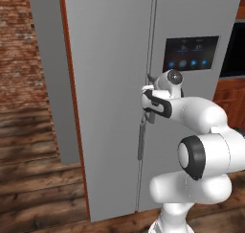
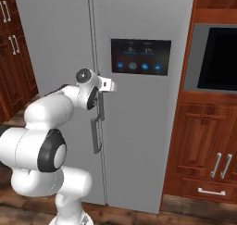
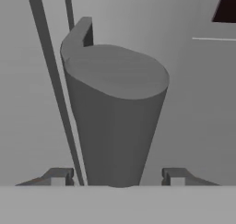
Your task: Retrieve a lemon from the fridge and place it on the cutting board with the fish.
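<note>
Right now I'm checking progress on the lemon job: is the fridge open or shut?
Shut. Both doors of the fridge lie flush, no interior showing; the gripper straddles a door handle.

Dark control panel [image 2: 140, 56] on fridge [image 2: 60, 43] right door is displaying small pale figures in top row and round blue icons below; all too small and blurred, nothing reading as words or numbers. Same panel [image 1: 190, 53] in left base view is showing same unreadable marks. No other labels, brands or signs appearing.
</note>
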